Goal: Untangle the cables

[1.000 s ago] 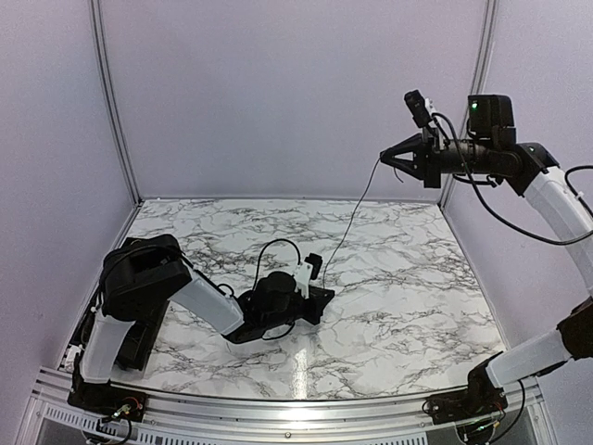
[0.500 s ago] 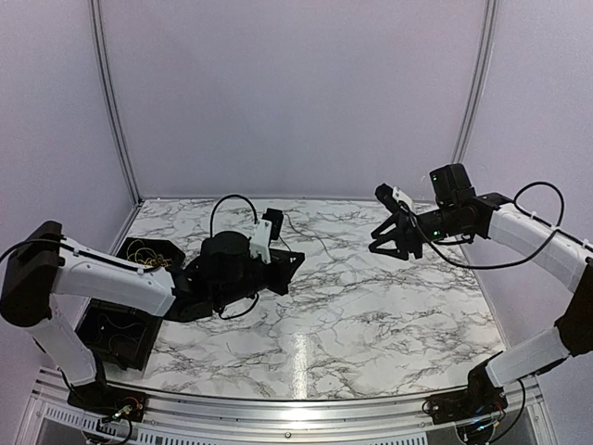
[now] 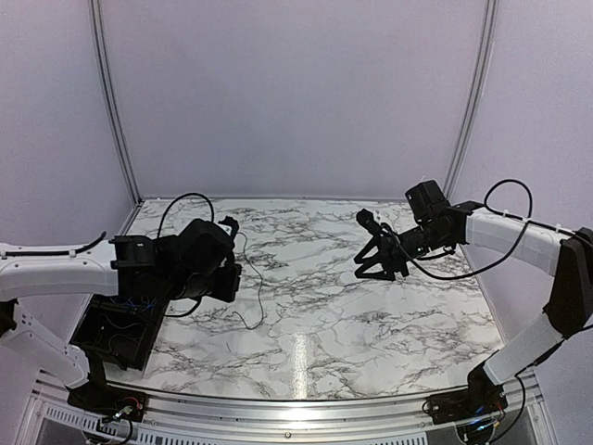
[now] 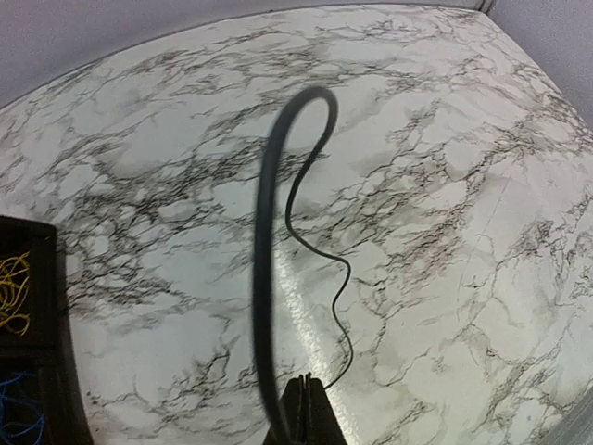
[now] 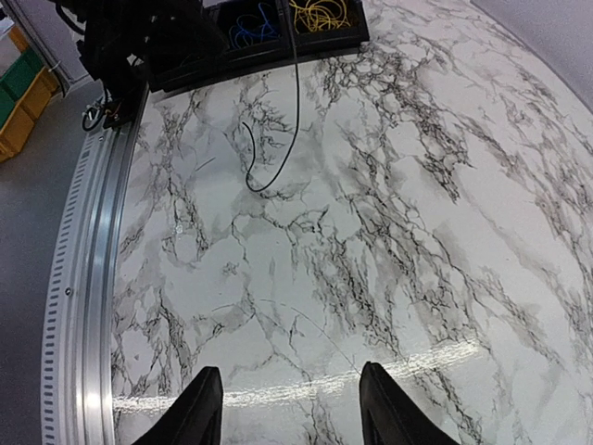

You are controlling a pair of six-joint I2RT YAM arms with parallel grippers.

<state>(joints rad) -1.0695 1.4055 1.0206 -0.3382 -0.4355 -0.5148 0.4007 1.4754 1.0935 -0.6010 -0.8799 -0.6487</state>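
Two arms of mine reach over the table [image 3: 371, 315]: left gripper [image 4: 304, 394] pinches a black cable [image 4: 345, 306], right gripper [image 5: 289, 371] hangs with jaws spread.

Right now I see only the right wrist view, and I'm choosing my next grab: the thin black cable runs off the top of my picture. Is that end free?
Observer: No. The left jaws are shut on the black cable; it hangs from them down to the table.
Operator: And how high are my own jaws?
Observer: The top view shows the right jaws hovering above the table, right of centre, well apart from that cable.
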